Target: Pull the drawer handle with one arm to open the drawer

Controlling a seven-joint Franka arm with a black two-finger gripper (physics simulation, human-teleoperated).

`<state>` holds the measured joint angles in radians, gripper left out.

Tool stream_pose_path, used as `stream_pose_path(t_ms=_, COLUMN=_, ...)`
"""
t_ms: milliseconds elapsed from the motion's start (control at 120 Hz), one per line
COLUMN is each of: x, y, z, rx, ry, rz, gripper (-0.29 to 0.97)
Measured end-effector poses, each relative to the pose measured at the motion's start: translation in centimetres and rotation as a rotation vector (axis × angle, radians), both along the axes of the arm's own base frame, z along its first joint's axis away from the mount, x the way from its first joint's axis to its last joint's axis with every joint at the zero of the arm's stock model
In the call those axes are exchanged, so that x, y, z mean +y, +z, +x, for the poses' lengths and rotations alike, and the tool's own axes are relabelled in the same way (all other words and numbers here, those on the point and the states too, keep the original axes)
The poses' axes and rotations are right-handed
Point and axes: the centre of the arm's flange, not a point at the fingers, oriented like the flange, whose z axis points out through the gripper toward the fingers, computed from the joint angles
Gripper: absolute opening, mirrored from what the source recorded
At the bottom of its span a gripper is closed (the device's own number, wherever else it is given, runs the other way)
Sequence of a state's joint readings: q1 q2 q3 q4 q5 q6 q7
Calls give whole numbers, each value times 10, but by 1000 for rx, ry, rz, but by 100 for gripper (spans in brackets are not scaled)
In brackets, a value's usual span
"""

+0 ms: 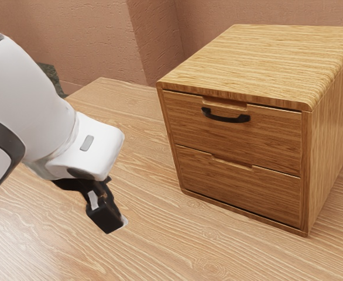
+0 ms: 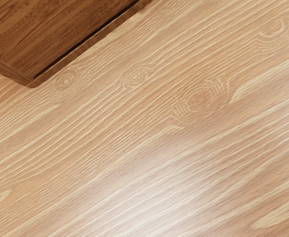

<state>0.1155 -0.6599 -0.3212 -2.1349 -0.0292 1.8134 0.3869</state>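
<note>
Exterior view: a box-shaped cabinet of striped bamboo-toned wood (image 1: 265, 58) stands on a pale wood-grain table (image 1: 189, 246), toward the exterior view's right. Its front carries two stacked drawers. The upper wooden drawer (image 1: 265, 140) bears a slim curved black handle (image 1: 226, 116) just below a shallow notch in its top edge. The lower wooden drawer (image 1: 242, 184) has a similar notch. Both drawer fronts sit flush with the cabinet face, so their interiors and any contents are hidden.

The white arm (image 1: 25, 117) enters from the exterior view's left. Its black two-finger gripper (image 1: 108, 221) points down, close above the tabletop and well apart from the handle. Whether it is spread or closed cannot be told from this angle, and no object is seen in its hold.

Wrist view: the table surface (image 2: 184, 148) lies under the hand, with a corner of the darker cabinet (image 2: 36, 34) nearby.
</note>
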Motion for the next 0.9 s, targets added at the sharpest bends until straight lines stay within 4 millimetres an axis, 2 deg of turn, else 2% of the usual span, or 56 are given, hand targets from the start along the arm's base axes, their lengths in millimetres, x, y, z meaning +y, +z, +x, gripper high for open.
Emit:
stream_pose_path(t_ms=208, x=-19, y=10, z=-5, rx=-84, ry=-210, rz=71, gripper=68)
stream_pose_path(t_ms=600, x=-13, y=23, z=3, rx=-163, ry=-436, rz=146, gripper=68)
stream_pose_path(t_ms=717, x=-20, y=26, z=8, rx=-196, ry=-528, rz=198, gripper=68)
stream_pose_path(t_ms=800, x=-22, y=18, z=22, rx=-197, ry=-579, rz=234, gripper=68)
stream_pose_path(t_ms=900, x=-24, y=6, z=56, rx=-178, ry=-641, rz=246, gripper=68)
